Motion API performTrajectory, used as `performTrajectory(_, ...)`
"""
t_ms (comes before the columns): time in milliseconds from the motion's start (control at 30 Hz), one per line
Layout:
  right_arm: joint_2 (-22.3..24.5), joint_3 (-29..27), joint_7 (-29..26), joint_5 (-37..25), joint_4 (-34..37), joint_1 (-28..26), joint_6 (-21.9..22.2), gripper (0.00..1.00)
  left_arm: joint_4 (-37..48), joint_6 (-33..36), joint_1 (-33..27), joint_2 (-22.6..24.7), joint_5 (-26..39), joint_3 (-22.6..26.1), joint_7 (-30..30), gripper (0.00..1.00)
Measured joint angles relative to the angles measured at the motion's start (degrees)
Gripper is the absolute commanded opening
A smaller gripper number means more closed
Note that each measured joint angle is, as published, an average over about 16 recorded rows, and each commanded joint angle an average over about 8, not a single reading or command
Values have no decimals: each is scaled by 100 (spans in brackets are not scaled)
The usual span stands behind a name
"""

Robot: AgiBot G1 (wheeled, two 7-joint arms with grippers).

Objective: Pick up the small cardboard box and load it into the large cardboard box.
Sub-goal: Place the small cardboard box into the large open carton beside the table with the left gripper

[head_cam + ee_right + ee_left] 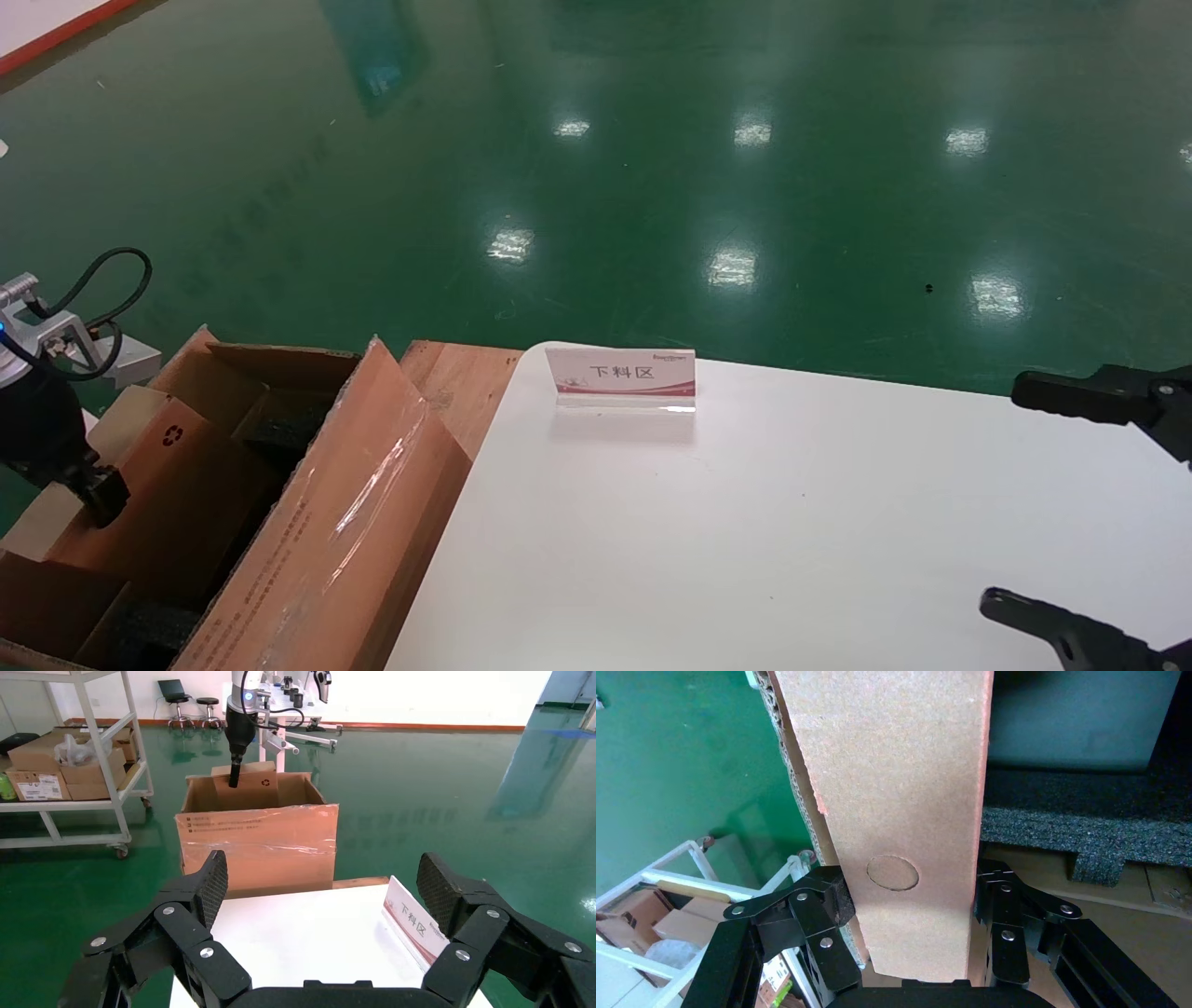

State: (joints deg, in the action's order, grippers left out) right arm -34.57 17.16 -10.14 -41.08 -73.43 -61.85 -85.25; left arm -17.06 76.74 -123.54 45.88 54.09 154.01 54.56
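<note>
The small cardboard box, plain brown with a recycling symbol, stands tilted inside the open large cardboard box, whose long flap carries glossy tape. My left gripper is shut on the small box's left edge, over the carton. In the left wrist view the small box fills the gap of the left gripper, with black foam beside it. My right gripper is open and empty over the white table's right side. The right wrist view shows the right gripper, the carton and the small box.
A white table carries a small sign stand at its far edge. A wooden board lies between carton and table. A shelf cart with boxes stands beyond the carton. Green floor surrounds everything.
</note>
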Motion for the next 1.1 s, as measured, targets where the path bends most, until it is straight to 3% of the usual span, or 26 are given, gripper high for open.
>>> performTrajectory(767,0,0,0,1,1,0,1,100,-27,-19,-39,-5,18,-1,-3,100)
performTrajectory(1100,0,2,1,1,3,-2,0,100,-245,-142,-533,-49,-18,-93,-238,100)
